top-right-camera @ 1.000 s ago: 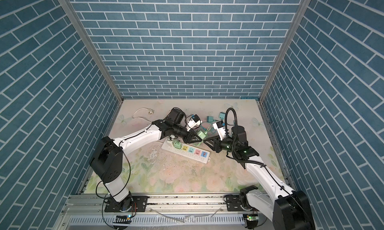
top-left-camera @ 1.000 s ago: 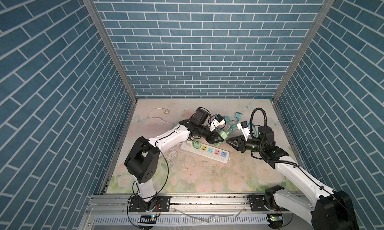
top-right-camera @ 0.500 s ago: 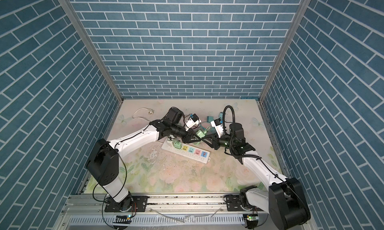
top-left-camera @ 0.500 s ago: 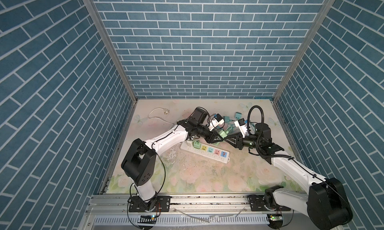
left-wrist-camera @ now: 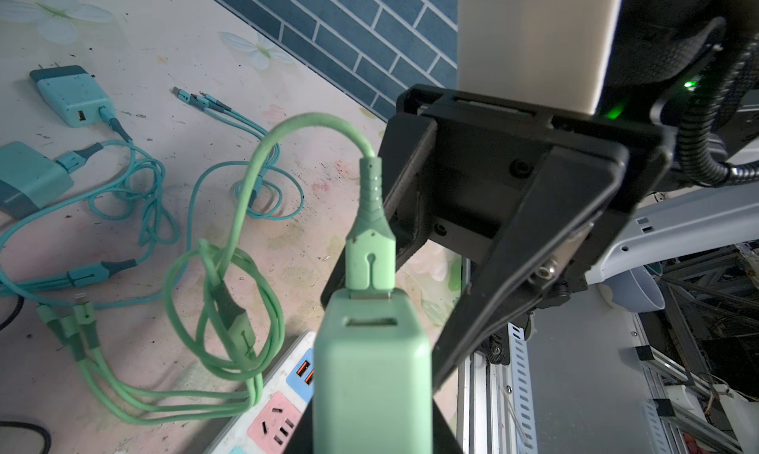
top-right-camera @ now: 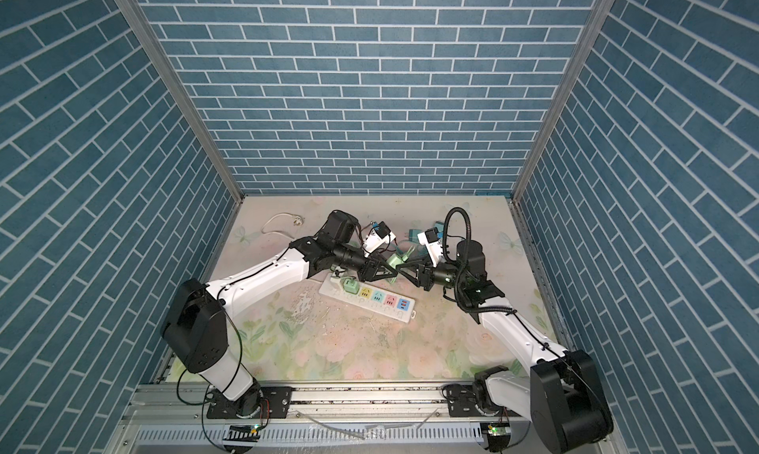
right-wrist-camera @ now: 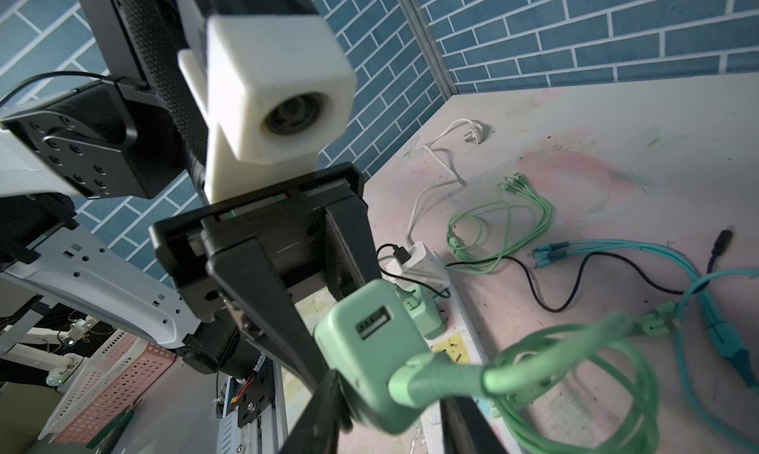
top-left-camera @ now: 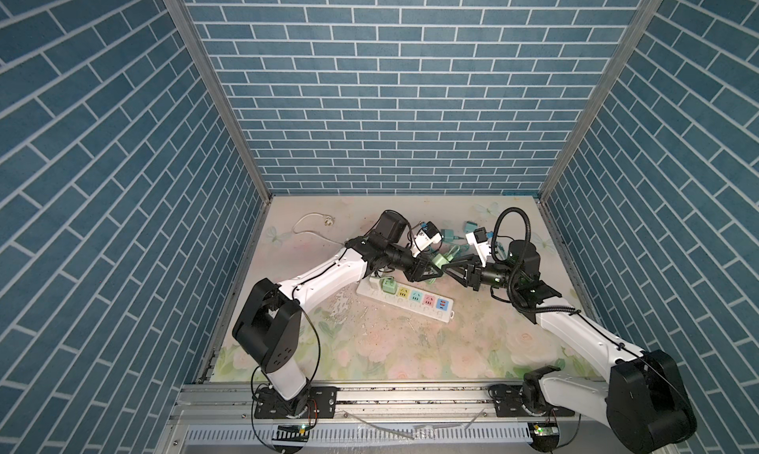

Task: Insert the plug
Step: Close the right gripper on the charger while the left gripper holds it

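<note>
My left gripper (top-left-camera: 427, 272) is shut on a pale green charger (left-wrist-camera: 371, 370), held up above the white power strip (top-left-camera: 404, 302). The green cable's plug (left-wrist-camera: 369, 263) sits in one port of that charger; the port beside it is empty. My right gripper (right-wrist-camera: 394, 419) faces the left one, open. Its fingers (left-wrist-camera: 513, 267) stand either side of the charger's port end and the plug (right-wrist-camera: 427, 376), with a gap showing. In both top views the two grippers meet tip to tip over the strip's far edge (top-right-camera: 369, 302).
Another green charger (top-left-camera: 388, 285) is plugged into the strip, beside a white charger (right-wrist-camera: 419, 263) with a black cable. Green cable loops (left-wrist-camera: 213, 328) lie on the mat. Teal chargers (left-wrist-camera: 74, 94) and teal cables lie behind. A white cord (top-left-camera: 312, 222) lies at the back left.
My right gripper has risen a little, close to the left gripper and the charger, and its jaws have widened. The left gripper has stayed shut on the charger, almost still.
</note>
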